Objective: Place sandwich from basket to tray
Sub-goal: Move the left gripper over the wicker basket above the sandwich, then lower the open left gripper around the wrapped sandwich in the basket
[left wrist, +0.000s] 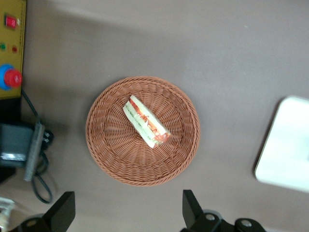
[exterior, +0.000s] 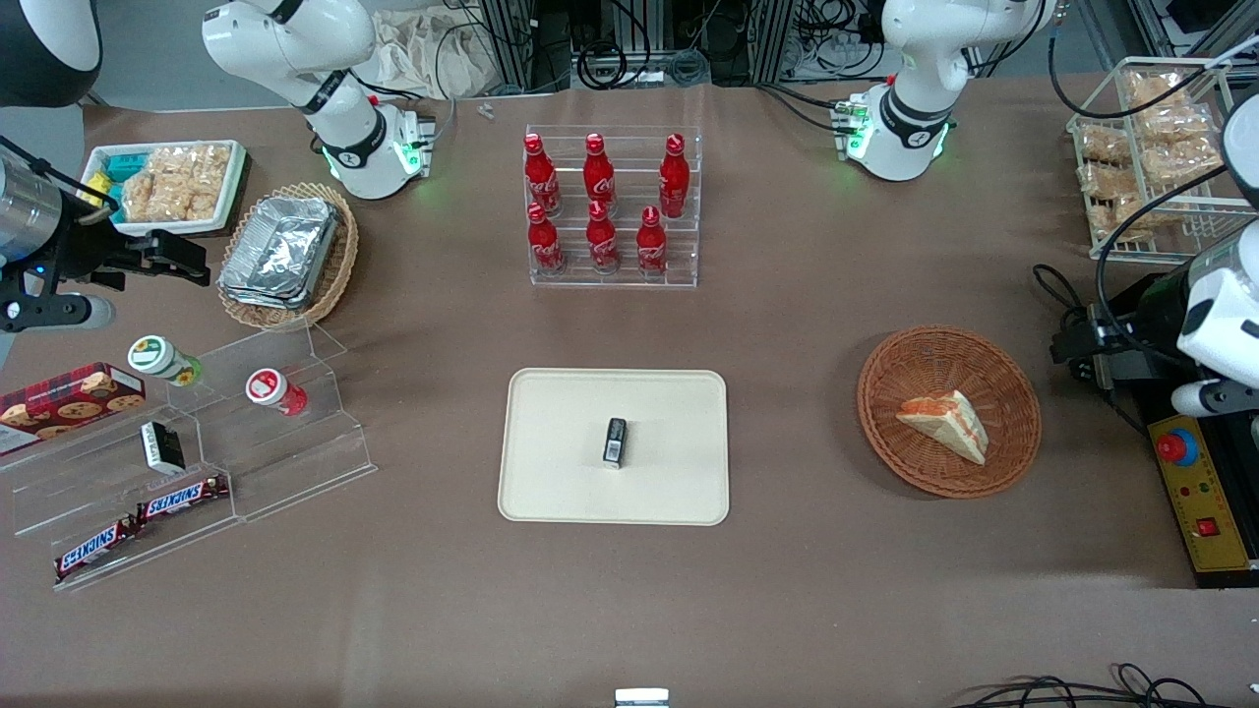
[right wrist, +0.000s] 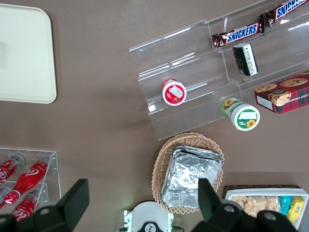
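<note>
One triangular sandwich [exterior: 946, 420], pale bread with an orange-red filling stripe, lay alone in the round reddish-brown woven wicker basket [exterior: 1013, 388] toward the working arm's end of the brown table [exterior: 787, 590]. The left gripper [left wrist: 128, 212] hung above the basket, well clear of it, its two dark fingers [left wrist: 190, 209] spread wide with nothing between them. Beside the basket, the flat cream tray [exterior: 551, 482] with rounded corners and a low rim carried one small dark packet [exterior: 615, 441]. Farther from the front camera, a clear acrylic stepped rack [exterior: 615, 278] held six red bottles [exterior: 601, 203] in two rows of three, their white script too small to read. Toward the parked arm's end, a second clear stepped stand [exterior: 295, 462] carried two bars marked "SNICKERS" [exterior: 182, 497], one dark packet and two round-lidded tubs [exterior: 277, 390], one red and one green, beside a red box of cookies [exterior: 69, 398]. One tan wicker basket [exterior: 339, 265] held stacked foil containers [exterior: 280, 248]. A yellow control box [exterior: 1208, 511] bore one red button.
</note>
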